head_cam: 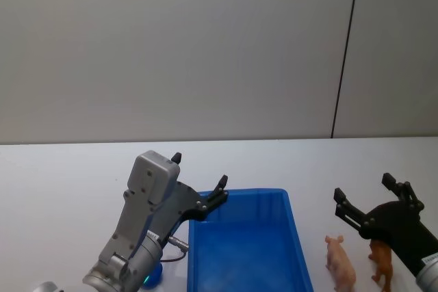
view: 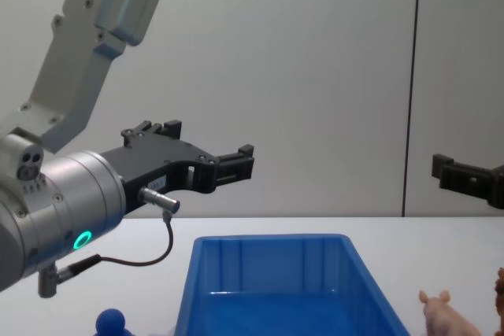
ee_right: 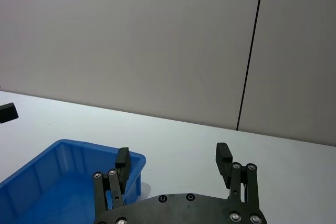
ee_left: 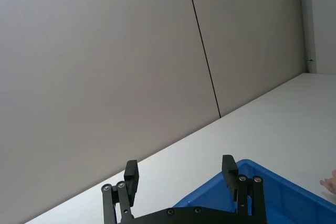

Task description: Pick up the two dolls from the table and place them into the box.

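The pale pink pig doll (head_cam: 340, 261) (view: 445, 314) stands on the white table (head_cam: 61, 182) just right of the blue box (head_cam: 295, 237) (view: 268, 261). A reddish-brown doll (head_cam: 382, 259) (view: 500, 285) stands right beside it. My right gripper (head_cam: 363, 187) (ee_right: 172, 156) hovers open and empty above and just behind the two dolls. Over the box's rear left corner my left gripper (head_cam: 200, 170) (ee_left: 179, 167) (view: 206, 139) is held in the air, also open with nothing between its fingers. The box (ee_left: 273, 192) (ee_right: 63, 174) looks empty.
A small blue ball-topped object (head_cam: 154, 275) (view: 110, 322) sits on the table left of the box, under my left arm. A grey wall with a dark vertical seam runs behind the table. White tabletop stretches behind and to the left of the box.
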Robot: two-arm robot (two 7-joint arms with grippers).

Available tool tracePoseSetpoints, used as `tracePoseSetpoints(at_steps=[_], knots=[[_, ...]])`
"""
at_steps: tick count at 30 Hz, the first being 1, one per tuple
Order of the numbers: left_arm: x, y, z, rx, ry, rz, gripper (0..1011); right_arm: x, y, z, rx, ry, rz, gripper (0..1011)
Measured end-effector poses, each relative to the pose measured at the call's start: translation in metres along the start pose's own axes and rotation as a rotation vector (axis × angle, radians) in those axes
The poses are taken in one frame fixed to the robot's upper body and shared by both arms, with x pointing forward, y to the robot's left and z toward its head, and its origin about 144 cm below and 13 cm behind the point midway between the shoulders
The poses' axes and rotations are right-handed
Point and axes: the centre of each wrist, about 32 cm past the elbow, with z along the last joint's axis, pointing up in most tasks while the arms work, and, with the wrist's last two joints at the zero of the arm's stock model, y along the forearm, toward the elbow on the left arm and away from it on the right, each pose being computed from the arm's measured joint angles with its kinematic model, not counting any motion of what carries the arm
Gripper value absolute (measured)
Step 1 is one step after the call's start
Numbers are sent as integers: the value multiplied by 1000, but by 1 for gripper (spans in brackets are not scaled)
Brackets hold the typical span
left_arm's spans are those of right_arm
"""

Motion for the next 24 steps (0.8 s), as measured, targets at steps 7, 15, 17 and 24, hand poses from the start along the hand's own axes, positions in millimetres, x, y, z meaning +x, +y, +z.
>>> tracePoseSetpoints(at_steps=[7, 15, 17, 24], knots=[[0, 0, 0, 0, 0, 0, 1002, 0, 0, 0, 0, 0, 0, 1001], [0, 0, 0, 0, 0, 0, 1001, 0, 0, 0, 0, 0, 0, 1001], [0, 0, 0, 0, 0, 0, 1001, 0, 0, 0, 0, 0, 0, 1001], [0, 0, 0, 0, 0, 0, 1001, 0, 0, 0, 0, 0, 0, 1001]])
